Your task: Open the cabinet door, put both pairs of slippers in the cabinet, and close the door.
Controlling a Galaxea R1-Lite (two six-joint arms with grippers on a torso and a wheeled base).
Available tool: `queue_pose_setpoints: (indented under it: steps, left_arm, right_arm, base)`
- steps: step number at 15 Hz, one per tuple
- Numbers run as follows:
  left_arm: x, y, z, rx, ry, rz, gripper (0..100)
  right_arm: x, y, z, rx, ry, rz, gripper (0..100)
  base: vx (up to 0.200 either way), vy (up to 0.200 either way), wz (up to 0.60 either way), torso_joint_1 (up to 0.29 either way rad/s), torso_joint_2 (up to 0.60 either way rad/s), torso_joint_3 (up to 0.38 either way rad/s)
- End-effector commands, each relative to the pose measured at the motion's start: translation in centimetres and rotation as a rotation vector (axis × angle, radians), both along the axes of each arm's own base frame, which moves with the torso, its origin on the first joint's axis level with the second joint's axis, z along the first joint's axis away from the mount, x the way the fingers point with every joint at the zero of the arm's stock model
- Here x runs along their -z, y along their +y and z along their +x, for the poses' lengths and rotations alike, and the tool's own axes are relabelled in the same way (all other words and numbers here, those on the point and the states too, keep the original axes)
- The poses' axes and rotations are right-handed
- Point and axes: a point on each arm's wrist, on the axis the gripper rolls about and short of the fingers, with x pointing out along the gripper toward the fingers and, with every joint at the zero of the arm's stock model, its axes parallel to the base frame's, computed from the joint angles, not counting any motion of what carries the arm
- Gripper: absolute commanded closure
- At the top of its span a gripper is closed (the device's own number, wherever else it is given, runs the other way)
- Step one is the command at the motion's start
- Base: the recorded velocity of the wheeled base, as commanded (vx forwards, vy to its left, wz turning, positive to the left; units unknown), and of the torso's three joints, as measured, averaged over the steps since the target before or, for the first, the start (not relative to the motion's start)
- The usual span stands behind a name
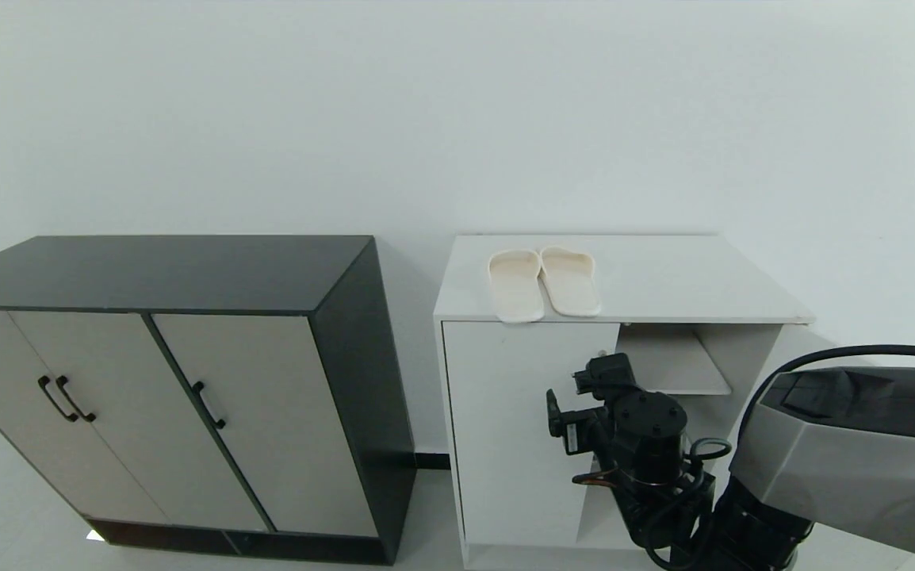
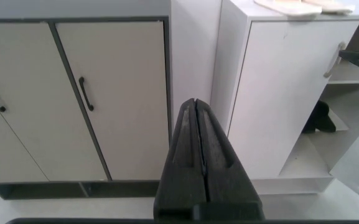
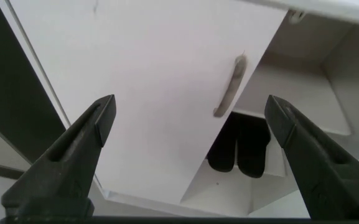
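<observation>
**Cabinet door: meet the handle squarely before pulling**

The cabinet door covers the 9 o'clock half of the white cabinet. The 3 o'clock half stands open, with a dark pair of slippers on its floor. The cream pair lies on the top surface, at 12 o'clock from the right tool. That tool hangs spread wide before the door's handle. The left tool is closed on nothing. Best, I judge, to centre the handle in the gap, close firmly, then follow the hinge's arc.

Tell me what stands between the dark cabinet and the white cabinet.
Nothing stands there. In the head view, the gap between the dark cabinet and the white cabinet shows just bare wall and floor.
</observation>
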Motion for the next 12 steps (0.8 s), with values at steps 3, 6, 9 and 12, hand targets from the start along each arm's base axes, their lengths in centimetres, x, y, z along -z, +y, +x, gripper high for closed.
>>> queue_pose_setpoints:
  steps: [3,6,9,12]
  left_arm:
    - [0.0,0.0,0.0,0.001,0.001,0.000,100]
    - [0.0,0.0,0.0,0.001,0.001,0.000,100]
    - [0.0,0.0,0.0,-0.001,0.001,0.001,100]
    - [0.0,0.0,0.0,0.003,0.001,0.006,100]
  right_arm:
    - [0.0,0.0,0.0,-0.002,-0.001,0.000,0]
    - [-0.2,0.0,0.0,-0.005,-0.027,0.000,0]
    - [-0.8,0.5,-0.2,-0.022,-0.067,-0.006,0]
    - [-4.3,1.4,-0.3,-0.038,-0.012,0.005,0]
  base:
    - [0.000,0.000,0.00,0.269,-0.61,-0.338]
    - [0.000,0.000,0.00,0.105,-0.26,-0.134]
    - [0.000,0.000,0.00,0.000,0.00,0.000]
    - [0.000,0.000,0.00,0.000,0.00,0.000]
